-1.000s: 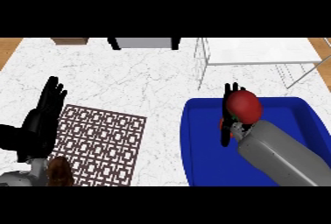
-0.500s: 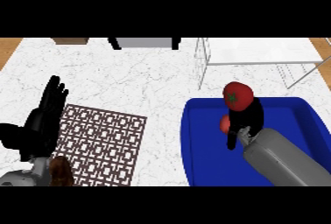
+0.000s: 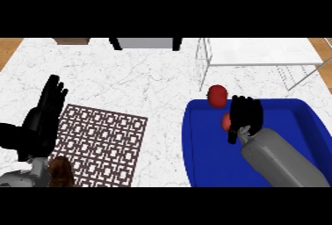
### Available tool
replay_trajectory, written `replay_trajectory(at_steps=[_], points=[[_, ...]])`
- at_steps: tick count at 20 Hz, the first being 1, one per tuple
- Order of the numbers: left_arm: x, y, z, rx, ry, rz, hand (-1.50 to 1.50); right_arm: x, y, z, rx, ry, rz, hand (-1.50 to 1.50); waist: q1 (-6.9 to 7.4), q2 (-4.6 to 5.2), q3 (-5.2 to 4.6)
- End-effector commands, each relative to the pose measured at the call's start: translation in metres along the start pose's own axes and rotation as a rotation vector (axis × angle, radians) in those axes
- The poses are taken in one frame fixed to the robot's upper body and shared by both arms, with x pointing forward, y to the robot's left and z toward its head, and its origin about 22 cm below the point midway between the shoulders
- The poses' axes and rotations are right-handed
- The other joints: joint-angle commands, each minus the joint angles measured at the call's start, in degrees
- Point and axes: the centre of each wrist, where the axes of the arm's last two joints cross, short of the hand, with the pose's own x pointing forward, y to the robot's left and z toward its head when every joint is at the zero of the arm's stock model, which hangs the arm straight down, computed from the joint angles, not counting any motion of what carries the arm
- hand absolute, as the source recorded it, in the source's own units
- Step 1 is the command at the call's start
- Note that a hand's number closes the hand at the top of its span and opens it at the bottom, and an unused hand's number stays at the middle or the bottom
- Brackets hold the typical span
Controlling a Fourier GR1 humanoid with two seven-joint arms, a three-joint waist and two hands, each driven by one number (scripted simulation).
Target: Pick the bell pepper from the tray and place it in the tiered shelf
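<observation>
The red bell pepper point(image 3: 217, 95) sits at the far left rim of the blue tray point(image 3: 201, 149), partly over the rim. My right hand point(image 3: 247, 117) is over the tray, just right of the pepper, with its fingers stretched out towards the far side and nothing between them. A smaller red patch point(image 3: 225, 122) shows against the hand's left side by the thumb; I cannot tell what it is. The white wire tiered shelf point(image 3: 259, 55) stands on the counter beyond the tray, at the upper right. My left hand point(image 3: 40, 121) rests open at the left, fingers up.
A brown patterned mat point(image 3: 97, 143) lies on the white marble counter between my left hand and the tray. A brown object point(image 3: 59, 172) shows at the mat's near left corner. A dark-framed box point(image 3: 146, 42) stands at the back edge.
The bell pepper has moved away and to the left, from my right hand's fingers to the tray's far left rim. The right hand has stayed over the tray. The left hand has stayed put.
</observation>
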Motion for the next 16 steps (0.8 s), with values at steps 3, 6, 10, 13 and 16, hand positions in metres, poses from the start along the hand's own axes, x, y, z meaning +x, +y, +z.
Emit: replay_trajectory(at_steps=[3, 6, 10, 13, 16], points=[[-0.012, -0.001, -0.004, -0.002, 0.006, -0.003, 0.0, 0.006, 0.019, 0.009, 0.003, 0.027, 0.14, 1.5, -0.29, 0.48, 0.4], [-0.006, 0.017, 0.002, -0.011, 0.002, 0.005, 0.0, 0.014, 0.021, -0.009, -0.061, 0.029, 0.169, 1.5, 0.35, 0.55, 0.42], [-0.005, 0.001, 0.003, -0.001, -0.006, 0.006, 0.0, 0.014, 0.048, 0.007, -0.069, -0.075, 0.11, 1.5, 0.06, 0.52, 0.45], [-0.005, 0.009, 0.006, -0.003, 0.001, 0.012, 0.0, 0.002, 0.016, 0.007, -0.084, -0.237, -0.062, 1.5, 0.08, 0.46, 0.48], [-0.003, -0.004, 0.0, 0.012, 0.004, 0.004, 0.0, 0.002, 0.035, 0.032, -0.05, -0.377, -0.171, 1.5, -1.12, 0.36, 0.53]])
